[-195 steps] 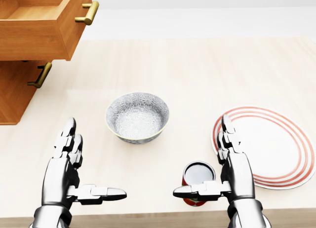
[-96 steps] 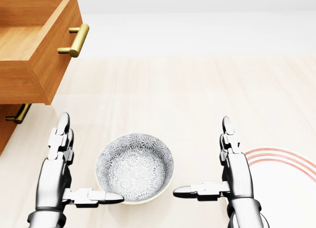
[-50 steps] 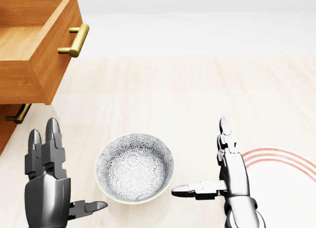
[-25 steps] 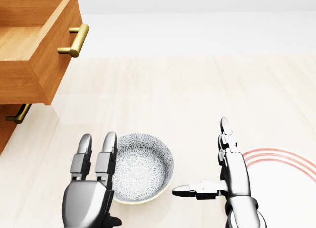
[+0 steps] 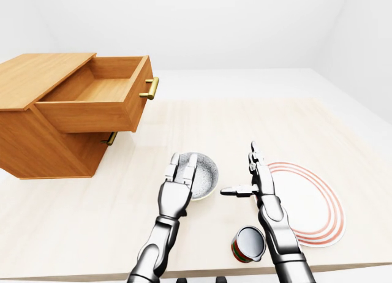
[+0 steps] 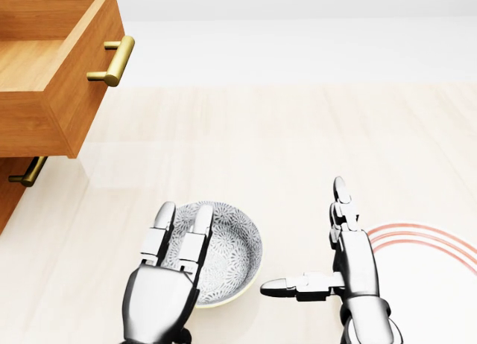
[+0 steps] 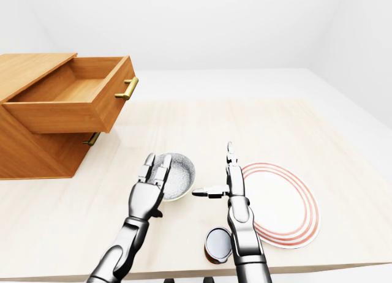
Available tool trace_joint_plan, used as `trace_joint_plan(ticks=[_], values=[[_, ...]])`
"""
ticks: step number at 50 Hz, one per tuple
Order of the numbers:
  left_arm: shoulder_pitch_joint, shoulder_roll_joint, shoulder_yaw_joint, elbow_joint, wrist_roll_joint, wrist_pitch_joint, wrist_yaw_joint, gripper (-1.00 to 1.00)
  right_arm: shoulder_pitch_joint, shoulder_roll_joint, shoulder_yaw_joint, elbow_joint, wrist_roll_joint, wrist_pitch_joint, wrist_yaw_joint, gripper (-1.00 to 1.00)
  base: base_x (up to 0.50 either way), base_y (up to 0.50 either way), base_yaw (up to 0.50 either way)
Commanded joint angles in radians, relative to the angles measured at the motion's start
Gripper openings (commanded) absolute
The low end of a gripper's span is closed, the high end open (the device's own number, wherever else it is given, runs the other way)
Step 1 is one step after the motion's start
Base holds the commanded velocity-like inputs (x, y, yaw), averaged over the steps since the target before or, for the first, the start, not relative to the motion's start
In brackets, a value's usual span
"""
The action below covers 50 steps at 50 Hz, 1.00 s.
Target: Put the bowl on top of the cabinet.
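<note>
At the far left of the left-eye view the wooden cabinet (image 5: 43, 120) stands on the pale tabletop (image 5: 202, 120), its top bare wood, its upper drawer (image 5: 101, 102) pulled well out with a brass handle (image 5: 150, 88) on the face; a second brass handle (image 5: 110, 138) shows below on the closed lower drawer. To the right of the cabinet, near the middle of the tabletop, the patterned grey-white bowl (image 6: 227, 255) sits upright on the tabletop, well apart from the cabinet. The left hand (image 6: 165, 284) is held back-of-hand toward the camera, fingers straight and side by side, and its fingertips (image 6: 203, 215) overlap the left part of the bowl's rim in the head view; whether they touch the bowl cannot be told, and no finger is curled round it. Just right of the bowl the right hand (image 6: 339, 266) is spread: fingers pointing toward the top of the head view, thumb (image 6: 287, 287) stuck out sideways toward the bowl, its tip near the rim but apart from it, holding nothing. Below that hand in the left-eye view a red can (image 5: 248, 244) stands near the tabletop's lower edge. Farthest right lies a white plate (image 5: 312, 203) with red rings, flat on the tabletop, partly behind the right forearm.
</note>
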<state>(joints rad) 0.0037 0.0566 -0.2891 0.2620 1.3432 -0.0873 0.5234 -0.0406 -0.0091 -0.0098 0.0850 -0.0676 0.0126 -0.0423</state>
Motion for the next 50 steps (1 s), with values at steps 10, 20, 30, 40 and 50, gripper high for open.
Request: trace_joint_plan(ticks=[10, 20, 30, 40, 50], values=[[-0.027, 0.005, -0.013, 0.106, 0.052, 0.0, 0.0, -0.95, 0.007, 0.0, 0.001, -0.013, -0.001, 0.002, 0.002, 1.0, 0.0, 0.0, 0.0], [-0.015, 0.007, -0.009, 0.084, 0.046, 0.0, 0.0, -0.95, 0.009, 0.001, 0.002, -0.017, -0.001, 0.004, 0.002, 1.0, 0.0, 0.0, 0.0], [-0.002, 0.006, 0.006, 0.023, 0.004, 0.0, 0.0, -0.94, 0.002, 0.0, -0.001, -0.003, 0.0, -0.002, 0.002, 1.0, 0.0, 0.0, 0.0], [0.02, -0.001, 0.033, -0.089, -0.072, 0.0, 0.0, -0.95, 0.001, 0.0, 0.001, -0.003, -0.001, 0.0, 0.001, 1.0, 0.0, 0.0, 0.0], [0.041, -0.007, 0.055, -0.198, -0.131, 0.0, 0.0, -0.95, 0.008, 0.003, 0.006, -0.012, -0.004, 0.002, 0.001, 1.0, 0.0, 0.0, 0.0]])
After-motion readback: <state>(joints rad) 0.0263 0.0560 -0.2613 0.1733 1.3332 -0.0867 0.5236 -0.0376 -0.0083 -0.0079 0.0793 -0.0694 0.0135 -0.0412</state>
